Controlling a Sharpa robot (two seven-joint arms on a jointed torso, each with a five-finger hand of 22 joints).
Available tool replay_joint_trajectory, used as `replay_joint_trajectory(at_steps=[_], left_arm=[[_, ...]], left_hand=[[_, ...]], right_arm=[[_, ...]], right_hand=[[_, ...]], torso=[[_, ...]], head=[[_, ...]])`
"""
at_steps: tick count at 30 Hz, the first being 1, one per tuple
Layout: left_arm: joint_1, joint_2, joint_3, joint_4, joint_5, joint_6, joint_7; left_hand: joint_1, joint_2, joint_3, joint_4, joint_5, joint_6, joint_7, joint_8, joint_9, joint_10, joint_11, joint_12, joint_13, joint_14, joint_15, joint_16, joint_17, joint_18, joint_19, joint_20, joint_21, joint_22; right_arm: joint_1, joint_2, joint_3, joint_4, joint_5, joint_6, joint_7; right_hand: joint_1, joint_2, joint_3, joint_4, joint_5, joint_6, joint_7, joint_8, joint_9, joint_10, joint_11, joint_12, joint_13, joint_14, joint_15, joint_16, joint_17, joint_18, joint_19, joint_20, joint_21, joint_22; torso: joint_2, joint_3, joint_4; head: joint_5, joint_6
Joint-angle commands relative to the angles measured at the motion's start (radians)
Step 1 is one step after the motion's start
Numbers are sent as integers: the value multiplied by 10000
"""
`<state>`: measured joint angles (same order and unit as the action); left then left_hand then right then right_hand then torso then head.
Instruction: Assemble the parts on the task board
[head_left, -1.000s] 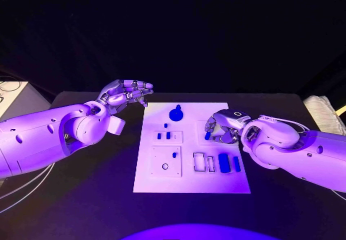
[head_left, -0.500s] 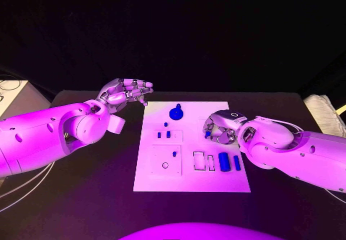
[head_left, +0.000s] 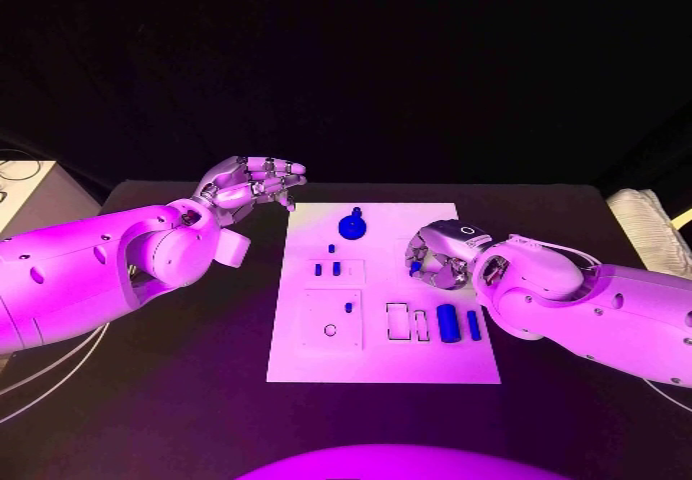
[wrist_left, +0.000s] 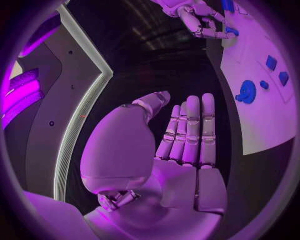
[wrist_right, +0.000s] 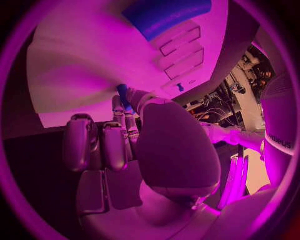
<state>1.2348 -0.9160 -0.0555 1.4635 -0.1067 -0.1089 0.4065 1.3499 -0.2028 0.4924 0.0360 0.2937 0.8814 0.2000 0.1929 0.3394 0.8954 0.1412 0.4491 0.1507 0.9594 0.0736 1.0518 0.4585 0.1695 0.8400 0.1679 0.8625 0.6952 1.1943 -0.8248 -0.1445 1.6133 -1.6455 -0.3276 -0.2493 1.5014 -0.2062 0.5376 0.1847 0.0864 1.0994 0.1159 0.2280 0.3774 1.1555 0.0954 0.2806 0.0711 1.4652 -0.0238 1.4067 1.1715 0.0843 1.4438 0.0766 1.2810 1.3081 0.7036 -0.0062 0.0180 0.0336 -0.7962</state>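
The task board (head_left: 382, 355) is a flat white rectangular plate lying on the black table (head_left: 173, 400), with shallow rectangular recesses and raised square blocks moulded into its smooth surface. On its near part, just below the right hand (head_left: 440, 258), two upright blue bar-shaped parts (head_left: 449, 325) stand side by side at the board's right edge, beside two narrow white-framed slots (head_left: 398, 322). To the inner side of these sits a white square block with a round hole (head_left: 332, 321).

The right hand rests over the board's right edge, its silver fingers curled down around a small blue part (head_left: 415, 269). In the right wrist view the fingertips (wrist_right: 125, 107) pinch that blue piece (wrist_right: 122, 92) against the white board (wrist_right: 81, 65), so this hand is grasping it.

Across from that hand, a smaller white block carries two short blue pegs (head_left: 329, 269), and a tiny blue piece (head_left: 332, 249) lies just beyond it. Farther still, a rounded dark blue knob-like part (head_left: 353, 227) sits near the board's far edge.

The left hand (head_left: 253, 185) hovers off the board, beyond its far left corner and above the table. In the left wrist view its fingers (wrist_left: 190, 130) lie straight and close together with nothing in them, so it is released. The knob (wrist_left: 247, 91) lies on the board just beside that hand.
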Motion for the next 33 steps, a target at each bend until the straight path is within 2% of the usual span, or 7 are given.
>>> replay_joint_trajectory(at_steps=[1, 6, 11, 15, 19, 26, 33], left_arm=[[5, 23, 8, 9, 25, 162, 40], [4, 43, 8, -28, 25, 165, 44], [4, 84, 8, -92, 25, 172, 55], [3, 120, 8, -131, 25, 183, 60], [2, 148, 8, -149, 26, 197, 61], [0, 183, 8, -152, 26, 208, 68], [-2, 223, 8, -152, 26, 212, 67]], left_hand=[[-6, 109, -61, 6, -44, 20, 2, -44, 15, -61, 12, 53, -14, -49, -10, -68, -9, 142, 78, 21, -45, -9], [-6, 109, -61, 6, -44, 20, 2, -44, 15, -61, 12, 53, -14, -49, -10, -68, -9, 142, 78, 21, -45, -9], [-6, 109, -61, 6, -44, 20, 2, -44, 15, -61, 12, 53, -14, -49, -10, -68, -9, 142, 78, 21, -45, -9], [4, 121, -60, 6, -43, 30, -2, -40, 18, -58, 9, 58, -16, -47, -12, -72, -14, 143, 84, 20, -56, -17], [4, 121, -60, 6, -43, 30, -2, -40, 18, -58, 9, 58, -16, -47, -12, -72, -14, 143, 84, 20, -56, -17], [4, 121, -60, 6, -43, 30, -2, -40, 18, -58, 9, 58, -16, -47, -12, -72, -14, 143, 84, 20, -56, -17], [10, 135, -64, 9, -45, 48, -6, -30, 24, -54, 6, 66, -19, -45, -15, -78, -22, 143, 95, 18, -73, -29]], right_arm=[[-13, -67, 3, 152, -145, -879, -16], [23, -257, 26, 461, -108, -1459, -15], [192, -494, 82, 928, 70, -2098, 155], [303, -622, 120, 1355, 272, -2356, 312], [334, -591, 133, 1704, 568, -2355, 479], [56, -78, 129, 2228, 997, -2373, 753], [-366, 607, 73, 2187, 1089, -2174, 877]], right_hand=[[11, 286, 184, -254, 4, 124, -35, 178, 219, 750, -531, -11, 223, 305, -95, 64, 31, -193, 81, -44, 128, 442], [-197, 274, 411, -498, -21, 69, -35, 280, 407, 879, -551, -142, 306, 313, -109, 70, 49, -213, 113, -74, 206, 525], [-407, 253, 640, -764, -20, 12, -27, 382, 611, 997, -555, -280, 408, 327, -117, 90, 99, -239, 162, -86, 322, 640], [-472, 249, 711, -847, -14, -11, -23, 407, 672, 1022, -553, -330, 440, 333, -117, 101, 124, -247, 178, -87, 357, 675], [-503, 247, 747, -892, -4, -22, -20, 419, 702, 1034, -553, -355, 457, 337, -116, 108, 139, -249, 181, -87, 365, 685], [-574, 250, 835, -999, 56, -69, -4, 432, 769, 1040, -540, -427, 496, 329, -109, 94, 107, -239, 160, -84, 321, 663], [-621, 253, 878, -1060, 93, -94, 5, 439, 807, 1045, -532, -464, 521, 324, -103, 83, 84, -227, 137, -81, 268, 630]], torso=[[0, 2, 5], [-19, -3, -7], [-19, -3, -4], [-8, 7, -3], [-3, 9, -4], [9, 4, -22], [1, -25, -4]], head=[[-10, 12], [-17, 29], [-15, 47], [6, 62], [71, 53], [243, 53], [370, -1]])
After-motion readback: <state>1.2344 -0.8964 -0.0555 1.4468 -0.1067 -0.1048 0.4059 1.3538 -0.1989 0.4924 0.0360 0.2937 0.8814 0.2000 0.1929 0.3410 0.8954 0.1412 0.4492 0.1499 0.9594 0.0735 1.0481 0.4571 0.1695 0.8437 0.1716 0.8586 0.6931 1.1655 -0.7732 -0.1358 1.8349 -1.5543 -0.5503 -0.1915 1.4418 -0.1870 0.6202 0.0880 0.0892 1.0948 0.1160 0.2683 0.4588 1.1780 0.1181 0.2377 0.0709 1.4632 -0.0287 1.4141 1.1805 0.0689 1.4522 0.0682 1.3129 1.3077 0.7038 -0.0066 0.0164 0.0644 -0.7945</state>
